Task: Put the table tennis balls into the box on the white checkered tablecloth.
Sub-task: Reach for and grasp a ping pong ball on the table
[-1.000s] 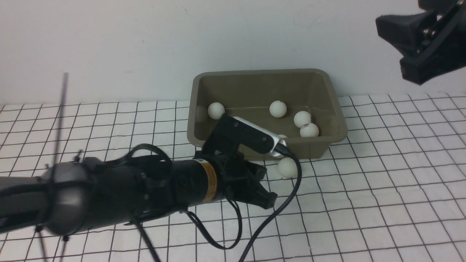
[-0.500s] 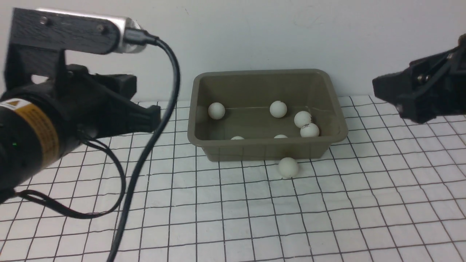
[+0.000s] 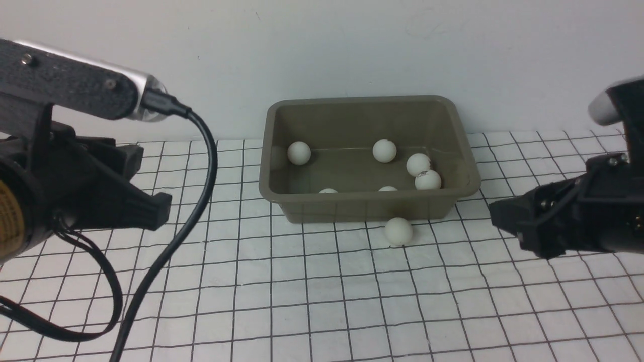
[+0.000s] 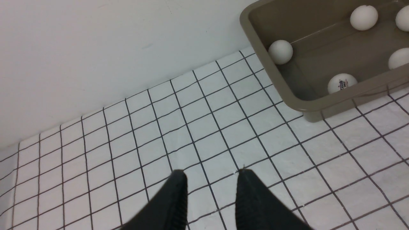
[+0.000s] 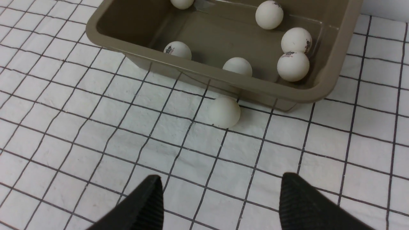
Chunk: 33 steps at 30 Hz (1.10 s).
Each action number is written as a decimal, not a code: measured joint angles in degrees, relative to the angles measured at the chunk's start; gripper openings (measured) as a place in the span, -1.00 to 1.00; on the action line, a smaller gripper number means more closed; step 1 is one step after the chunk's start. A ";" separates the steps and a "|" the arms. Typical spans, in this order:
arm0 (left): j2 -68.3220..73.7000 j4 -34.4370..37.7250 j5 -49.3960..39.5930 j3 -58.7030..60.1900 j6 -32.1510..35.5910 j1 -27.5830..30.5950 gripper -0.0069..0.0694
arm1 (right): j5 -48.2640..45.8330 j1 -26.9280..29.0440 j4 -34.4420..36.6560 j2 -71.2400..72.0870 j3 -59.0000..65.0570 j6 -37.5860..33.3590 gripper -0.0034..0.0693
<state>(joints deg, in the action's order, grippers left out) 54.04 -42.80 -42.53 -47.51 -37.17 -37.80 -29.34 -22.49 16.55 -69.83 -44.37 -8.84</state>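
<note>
Loose ball [image 5: 224, 111] just beside box [image 3: 352, 208], ahead of right tool [image 5: 222, 176], jaws apart

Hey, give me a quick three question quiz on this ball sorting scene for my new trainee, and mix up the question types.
1. Multiple choice: how many table tennis balls lie inside the box? A four, B six, C seven.
2. True or false: the loose ball rests on the tablecloth on the robot's side of the box.
3. Fill the blank: the right claw and the left claw are both ___ and empty.
Key: 1 B; 2 true; 3 open.
</note>
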 joint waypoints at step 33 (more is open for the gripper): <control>0.00 -2.98 -1.20 0.00 1.06 0.00 -0.27 | 30.94 -8.05 14.94 -29.16 0.03 -7.20 0.54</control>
<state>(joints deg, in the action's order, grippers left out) 54.04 -45.79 -43.73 -47.51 -36.11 -37.80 1.60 -30.54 31.49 -98.99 -44.35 -16.04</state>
